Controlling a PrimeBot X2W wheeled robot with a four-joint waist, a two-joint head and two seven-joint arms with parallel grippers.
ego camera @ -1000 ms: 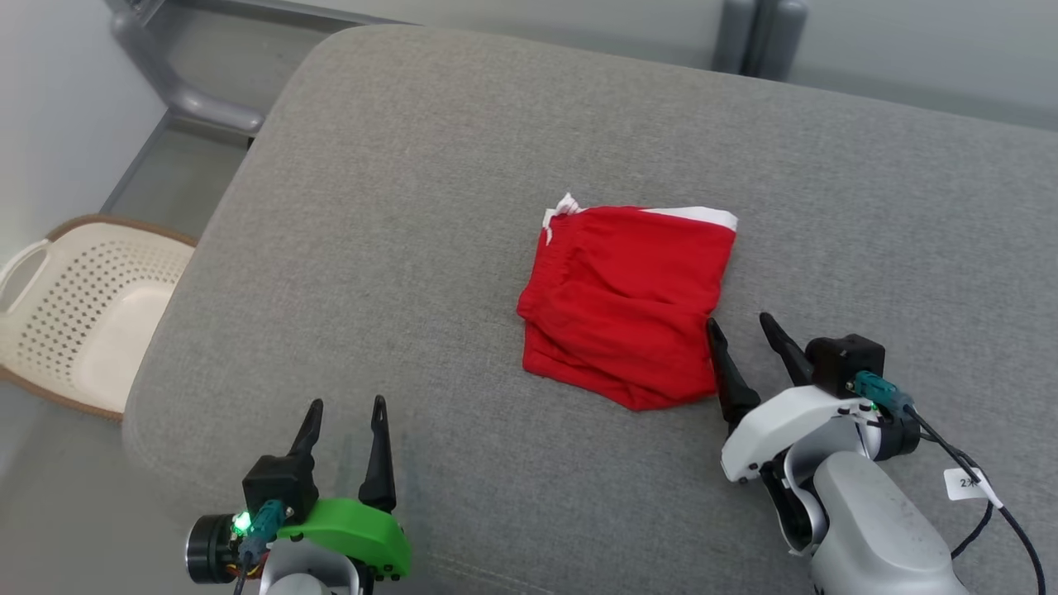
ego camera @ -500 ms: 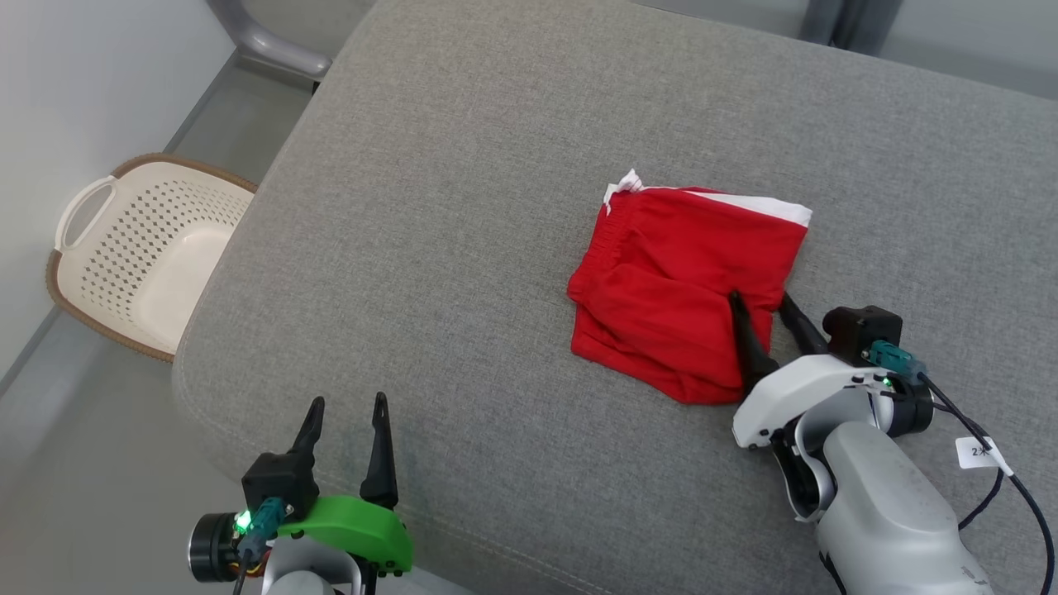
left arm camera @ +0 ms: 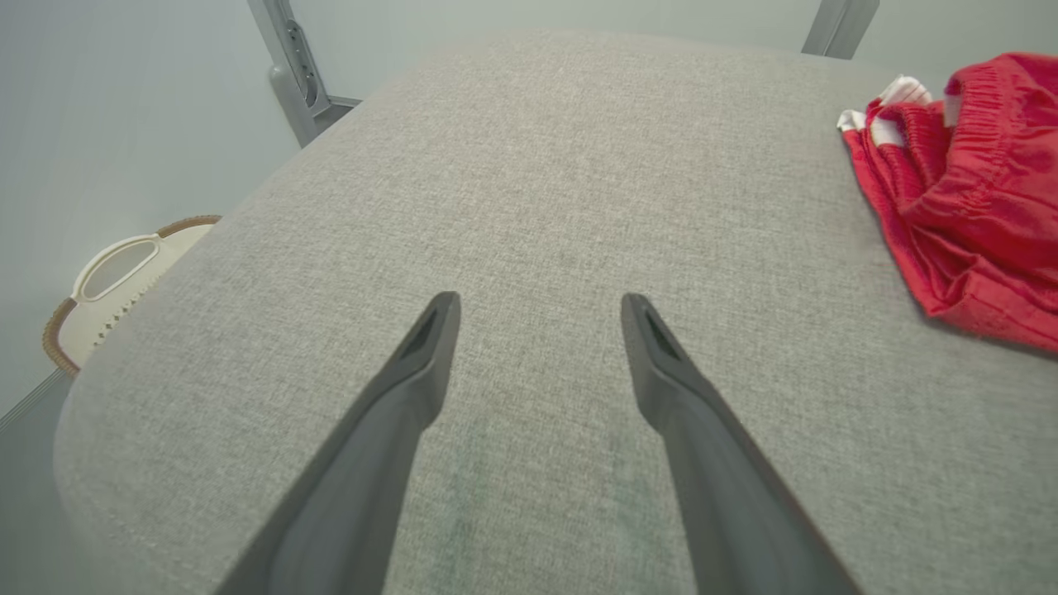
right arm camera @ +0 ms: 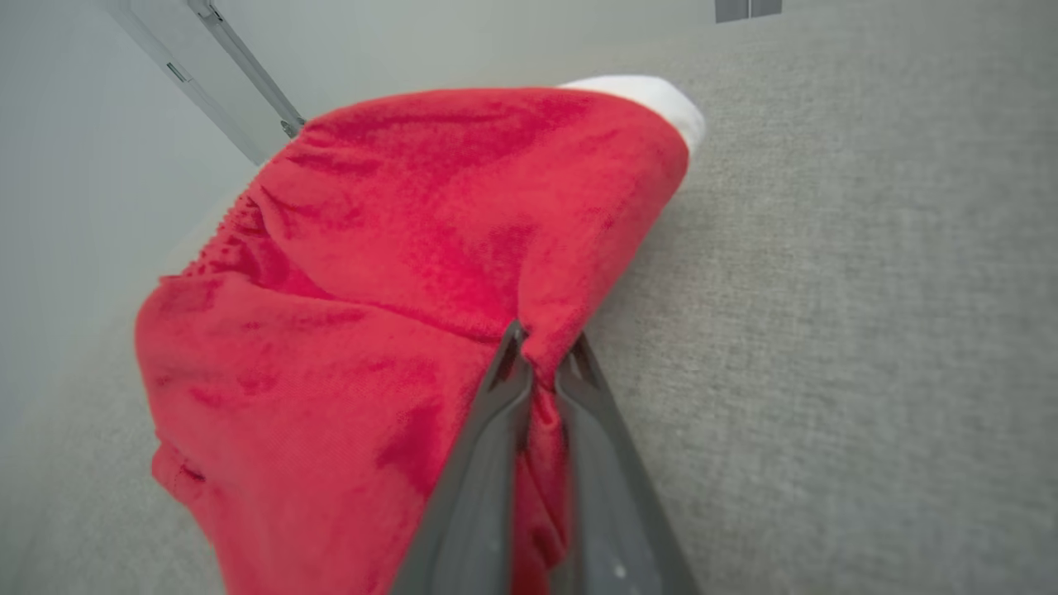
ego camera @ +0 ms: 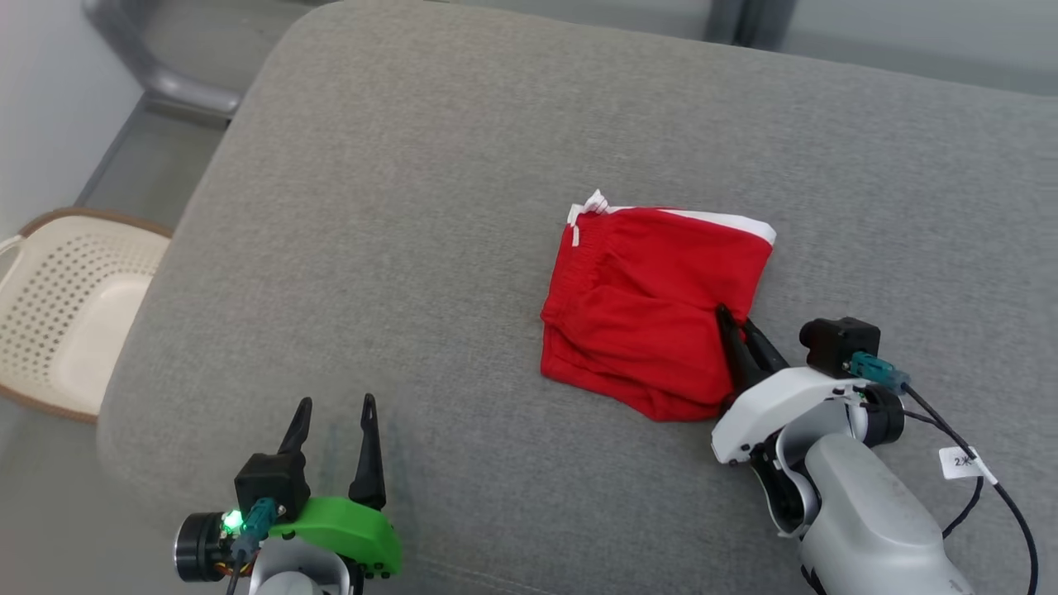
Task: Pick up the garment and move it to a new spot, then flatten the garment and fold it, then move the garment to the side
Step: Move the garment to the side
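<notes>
Your right pincer (ego camera: pixel 734 319) has just clenched on the garment (ego camera: pixel 636 297) edge nearest it, so lifting can begin. Left pincer (ego camera: pixel 335 402) hangs released.

There is one red garment (ego camera: pixel 653 306), one grey cushion (ego camera: pixel 413 207) and one cream basket (ego camera: pixel 74 306) with many small holes in its walls. There are two grippers, one left gripper (ego camera: pixel 335 399) with a green shell and one right gripper (ego camera: pixel 736 317) with a white shell, and each of them has two long dark fingers (ego camera: pixel 368 454), so it makes four fingers in total. I count also two small black boxes (ego camera: pixel 839 343), one on each gripper, and one black cable (ego camera: pixel 1004 496) with one white tag (ego camera: pixel 959 463).
</notes>
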